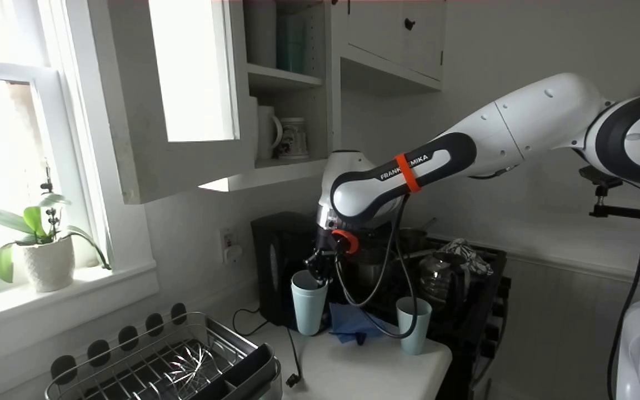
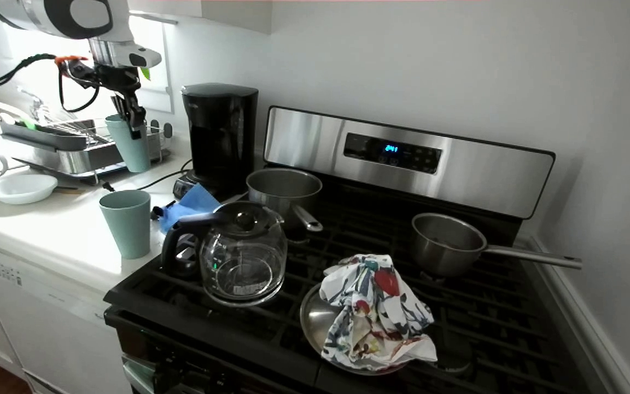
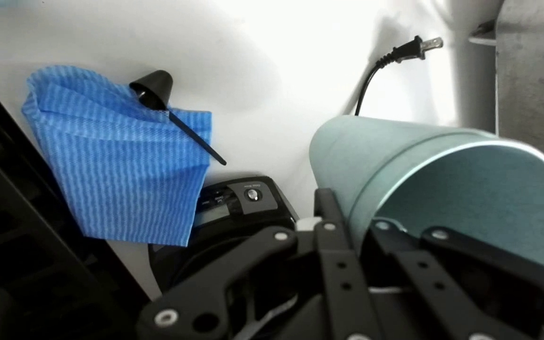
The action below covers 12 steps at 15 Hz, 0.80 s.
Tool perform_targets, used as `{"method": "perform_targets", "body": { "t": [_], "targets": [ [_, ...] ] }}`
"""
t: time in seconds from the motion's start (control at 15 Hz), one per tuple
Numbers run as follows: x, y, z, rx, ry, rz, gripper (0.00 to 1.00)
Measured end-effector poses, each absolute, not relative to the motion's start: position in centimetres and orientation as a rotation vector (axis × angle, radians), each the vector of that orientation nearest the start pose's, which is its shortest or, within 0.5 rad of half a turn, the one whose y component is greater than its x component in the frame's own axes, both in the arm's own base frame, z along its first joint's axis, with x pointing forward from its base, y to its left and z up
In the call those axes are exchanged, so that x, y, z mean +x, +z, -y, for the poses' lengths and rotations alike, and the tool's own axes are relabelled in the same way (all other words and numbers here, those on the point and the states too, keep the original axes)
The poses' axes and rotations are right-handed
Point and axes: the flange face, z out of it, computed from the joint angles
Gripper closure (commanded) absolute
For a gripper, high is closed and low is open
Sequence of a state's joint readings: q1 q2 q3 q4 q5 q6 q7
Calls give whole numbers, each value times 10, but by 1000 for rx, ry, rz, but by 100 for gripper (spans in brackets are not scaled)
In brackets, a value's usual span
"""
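Pale blue-green, the smooth tapering cup (image 3: 442,189) tilts; fingers (image 3: 338,245), almost together, pinch its wall.

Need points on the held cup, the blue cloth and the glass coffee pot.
Held cup (image 1: 309,306), in an exterior view: outer side wall.
Blue cloth (image 3: 121,170), wrist view: middle of its striped face.
Glass coffee pot (image 2: 245,260), in an exterior view: clear glass body.
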<state>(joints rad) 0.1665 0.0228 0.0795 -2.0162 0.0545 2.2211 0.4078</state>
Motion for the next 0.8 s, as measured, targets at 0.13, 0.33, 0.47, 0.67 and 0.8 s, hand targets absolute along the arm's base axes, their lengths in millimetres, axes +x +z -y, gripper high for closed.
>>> {"method": "perform_targets", "body": {
  "t": [0.13, 0.33, 0.47, 0.67, 0.8],
  "targets": [
    [551, 474, -135, -3033, -250, -258, 98],
    [536, 497, -117, -3083, -236, -202, 98],
    [526, 512, -103, -3097, -244, -175, 98],
    [513, 536, -87, -3111, -252, -80, 98],
    [507, 548, -79, -3110, -269, -52, 93]
  ]
}}
